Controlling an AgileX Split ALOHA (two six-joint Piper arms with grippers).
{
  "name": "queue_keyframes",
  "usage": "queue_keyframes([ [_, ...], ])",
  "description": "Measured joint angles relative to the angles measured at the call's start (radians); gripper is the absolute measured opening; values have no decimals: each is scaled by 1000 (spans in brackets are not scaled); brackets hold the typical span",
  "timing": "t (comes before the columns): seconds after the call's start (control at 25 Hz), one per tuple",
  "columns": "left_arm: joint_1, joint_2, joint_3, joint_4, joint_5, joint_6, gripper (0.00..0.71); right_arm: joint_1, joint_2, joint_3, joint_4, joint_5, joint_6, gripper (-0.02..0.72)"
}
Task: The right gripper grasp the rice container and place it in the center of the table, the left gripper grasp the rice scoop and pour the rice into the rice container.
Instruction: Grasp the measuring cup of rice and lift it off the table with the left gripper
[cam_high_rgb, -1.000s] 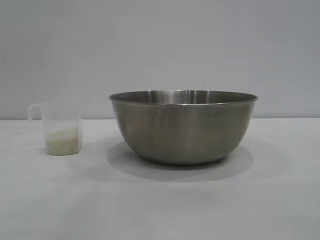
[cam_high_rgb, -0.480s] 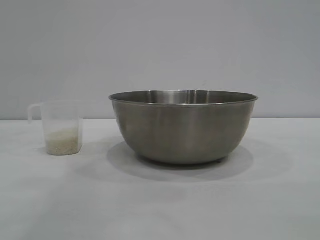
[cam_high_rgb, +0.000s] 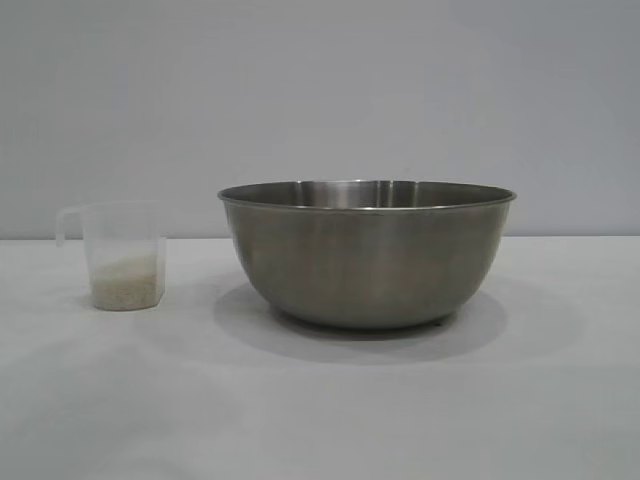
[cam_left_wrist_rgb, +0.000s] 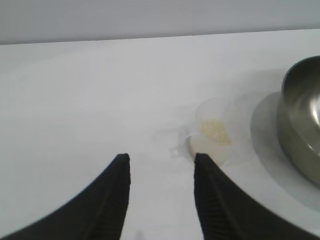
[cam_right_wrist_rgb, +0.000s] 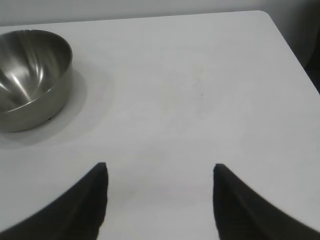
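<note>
Left gripper (cam_left_wrist_rgb: 159, 167) hung over the table (cam_high_rgb: 320, 420), jaws parted and empty; we saw the rice scoop (cam_left_wrist_rgb: 215, 137) just past its tips at about 1 o'clock, rice (cam_high_rgb: 125, 282) inside. Right gripper (cam_right_wrist_rgb: 160, 172) gaped wider (holding nothing), well apart from the rice container (cam_high_rgb: 367, 255), which sat mid-table, scoop at its 9 o'clock.
</note>
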Motion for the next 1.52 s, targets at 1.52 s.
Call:
queue_keyframes([
  [1.52, -73, 955, -69, -2, -888, -186, 253, 0, 0, 0, 0, 0, 0, 387],
])
